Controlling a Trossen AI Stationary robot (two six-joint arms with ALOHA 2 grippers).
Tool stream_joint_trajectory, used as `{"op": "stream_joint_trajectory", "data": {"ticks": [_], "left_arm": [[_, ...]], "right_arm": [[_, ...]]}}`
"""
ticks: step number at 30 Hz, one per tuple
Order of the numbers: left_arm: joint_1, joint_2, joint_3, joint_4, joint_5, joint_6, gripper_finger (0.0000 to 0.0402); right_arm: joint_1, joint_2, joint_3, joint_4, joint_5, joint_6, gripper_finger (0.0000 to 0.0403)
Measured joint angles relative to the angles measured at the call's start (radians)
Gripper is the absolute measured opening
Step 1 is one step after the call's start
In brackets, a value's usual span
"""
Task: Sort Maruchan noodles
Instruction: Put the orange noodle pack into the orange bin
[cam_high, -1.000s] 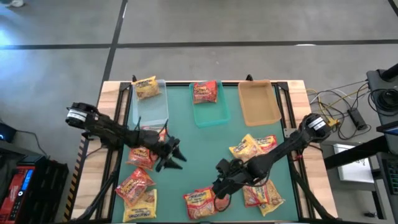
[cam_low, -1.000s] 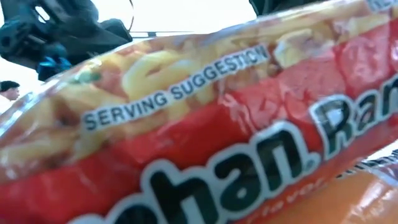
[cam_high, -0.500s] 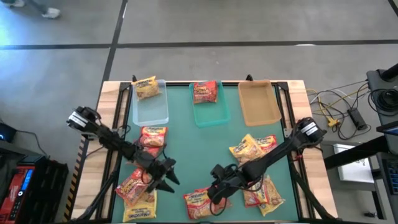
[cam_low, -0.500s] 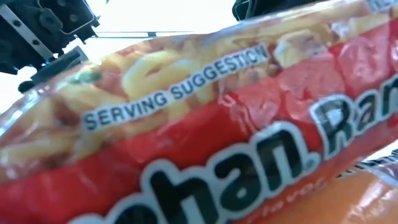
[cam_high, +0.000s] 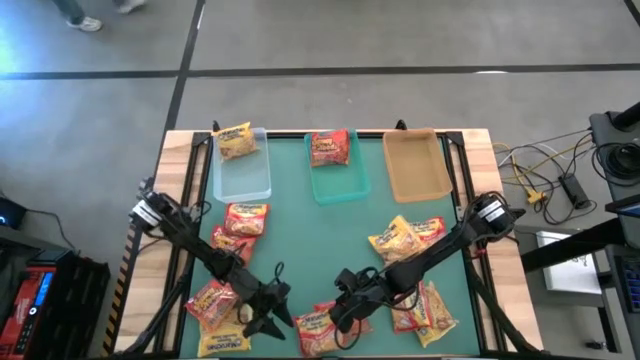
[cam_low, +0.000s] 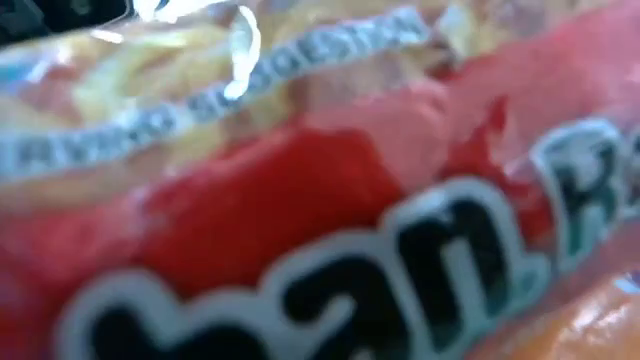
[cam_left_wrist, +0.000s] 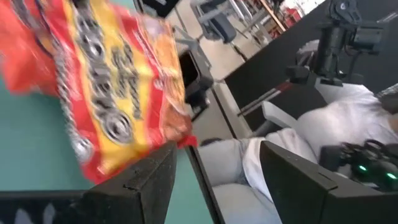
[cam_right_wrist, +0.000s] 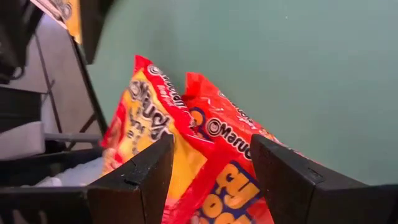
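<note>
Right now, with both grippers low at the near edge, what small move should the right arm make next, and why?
Probably ease the right gripper down and close. Its fingers stand open, straddling the red packet at the mat's near edge, nothing held. The left gripper, also open, hovers close beside it, so the move should stay short.

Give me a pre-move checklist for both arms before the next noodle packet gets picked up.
1. Left claw open, nothing between its fingers: ok.
2. Right claw open and empty: ok.
3. Right claw lined up over the red packets at the table's near edge: ok.
4. Space between the two claws: not ok, they hang close together over the near edge.
5. Trays ready: clear tray and teal tray each hold one packet, tan tray holds none: ok.
6. Low camera usable: not ok, a packet fills its view.
</note>
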Motion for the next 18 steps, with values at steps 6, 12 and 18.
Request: {"op": "stream_joint_trajectory", "data": {"ticks": [6, 12, 18], "left_arm": [[-0.007, 0.053, 0.051, -0.001, 0.030, -0.049, 0.0195], [-0.006, 0.088, 0.086, -0.006, 0.036, -0.054, 0.0176], [-0.003, 0.091, 0.080, -0.014, 0.017, -0.045, 0.0157]], "right_arm": [[0.002, 0.005, 0.001, 0.032, 0.000, -0.032, 0.0203], [0.006, 0.005, 0.001, 0.059, -0.025, -0.044, 0.0203], [0.007, 0.005, 0.001, 0.062, -0.026, -0.044, 0.0203]]}}
